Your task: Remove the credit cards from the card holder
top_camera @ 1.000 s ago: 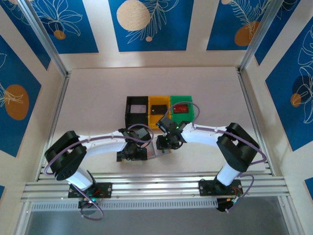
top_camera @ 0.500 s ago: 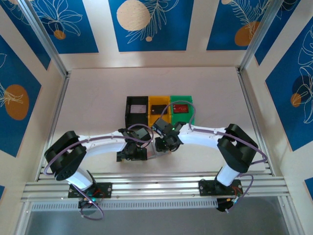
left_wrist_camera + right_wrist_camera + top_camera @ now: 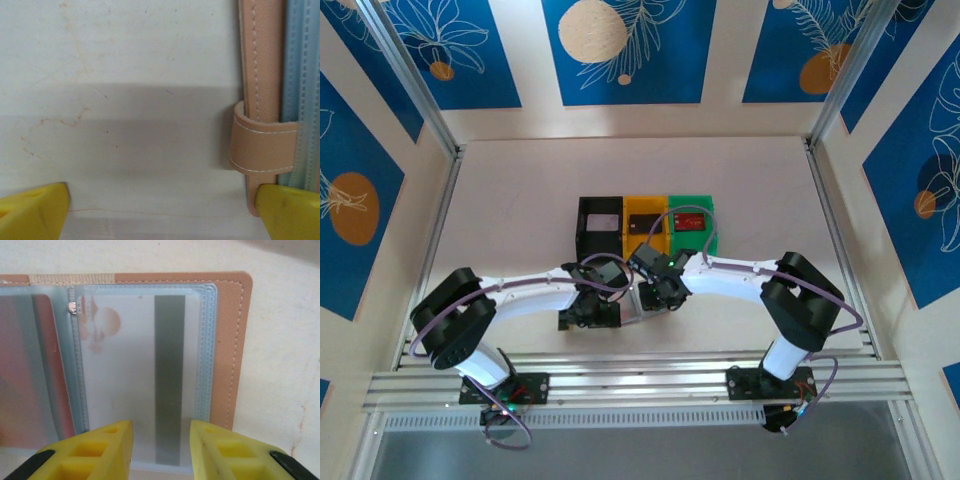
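The tan card holder [image 3: 227, 345] lies open on the table, showing its pale blue pocket panels. A pale grey-white credit card [image 3: 140, 375] with a dark grey stripe sits in the right-hand pocket, and a red card [image 3: 35, 380] shows through the left one. My right gripper [image 3: 161, 450] is open, its yellow fingers either side of the pale card's near edge. In the left wrist view the holder's snap tab [image 3: 262, 145] wraps its edge. My left gripper [image 3: 162, 215] is open wide, its right fingertip [image 3: 290, 210] over the holder's edge. From above, both grippers meet at the holder [image 3: 632, 308].
Three bins stand in a row just beyond the holder: black [image 3: 585, 225], yellow [image 3: 630, 208] with a dark card [image 3: 643, 224] in it, green [image 3: 708, 232] with a red card [image 3: 691, 222] in it. Bare table lies to the left, right and far side.
My right gripper has moved only slightly and is still over the open holder. The left gripper has stayed put.
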Robot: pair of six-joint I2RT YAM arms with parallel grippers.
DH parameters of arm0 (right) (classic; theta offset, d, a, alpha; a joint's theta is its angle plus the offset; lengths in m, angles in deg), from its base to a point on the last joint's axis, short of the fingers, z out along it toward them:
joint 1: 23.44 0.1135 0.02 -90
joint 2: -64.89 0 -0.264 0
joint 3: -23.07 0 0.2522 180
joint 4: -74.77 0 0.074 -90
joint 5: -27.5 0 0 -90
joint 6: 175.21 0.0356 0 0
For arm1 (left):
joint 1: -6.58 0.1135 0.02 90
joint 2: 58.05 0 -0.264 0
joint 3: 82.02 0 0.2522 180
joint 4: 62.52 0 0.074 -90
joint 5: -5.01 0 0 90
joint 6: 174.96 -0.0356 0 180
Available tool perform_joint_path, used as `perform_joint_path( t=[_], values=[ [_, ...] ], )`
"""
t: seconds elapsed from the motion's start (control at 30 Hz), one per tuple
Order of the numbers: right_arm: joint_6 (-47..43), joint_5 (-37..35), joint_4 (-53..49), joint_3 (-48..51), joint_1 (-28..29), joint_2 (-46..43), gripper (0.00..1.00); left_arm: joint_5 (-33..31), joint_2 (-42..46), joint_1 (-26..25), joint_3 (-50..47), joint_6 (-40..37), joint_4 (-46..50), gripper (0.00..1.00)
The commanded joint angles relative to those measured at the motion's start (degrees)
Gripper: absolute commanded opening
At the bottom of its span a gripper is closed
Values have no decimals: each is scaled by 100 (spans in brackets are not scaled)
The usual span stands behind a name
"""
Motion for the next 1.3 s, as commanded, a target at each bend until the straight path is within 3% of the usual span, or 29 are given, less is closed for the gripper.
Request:
perform_joint_path(
  t=[0.0, 0.57, 1.27],
  values=[
    [-81, -112, -116, -101, -32, 100, 36, 63, -132, 25, -215, 49, 63, 97],
    [-90, -249, -113, -92, -26, 311, 37, 63, -195, 21, -194, 28, 32, 97],
    [-96, 902, 633, 202, -147, 231, 36, 91, -190, 27, -255, 29, -19, 97]
  ],
)
